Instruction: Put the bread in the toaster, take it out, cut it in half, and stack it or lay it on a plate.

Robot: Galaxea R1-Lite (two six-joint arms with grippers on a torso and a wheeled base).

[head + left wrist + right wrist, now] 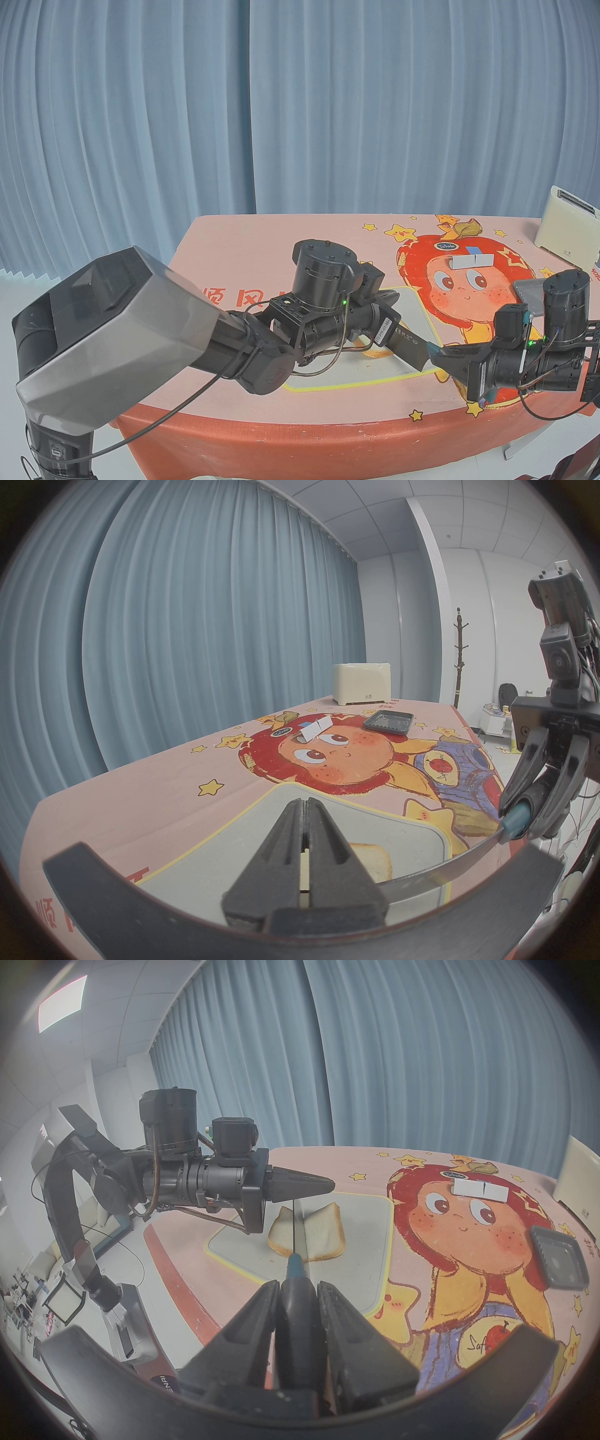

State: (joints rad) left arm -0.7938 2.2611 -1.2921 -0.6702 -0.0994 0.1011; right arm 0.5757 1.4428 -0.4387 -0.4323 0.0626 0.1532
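Bread slice (319, 1235), likely soft and crushable, near cutting mat's (369, 1241) front edge. Right gripper (298, 1285) clamps knife (437, 870); left gripper (306, 808) closed above. Best held by crust.

You have a pink tablecloth (250, 250) printed with a big red-haired cartoon face (465, 278). A small white card (472, 260) with a blue tab lies across the face's forehead, and yellow stars (400, 232) dot the cloth around its hair. Behind the face, past the table's far edge, a pleated blue-grey curtain (250, 106) spans the back. Off to one side of the face, beyond the table, a dark coat stand (460, 655) is upright by a white wall (500, 617), with a dark chair (507, 695) near its foot.
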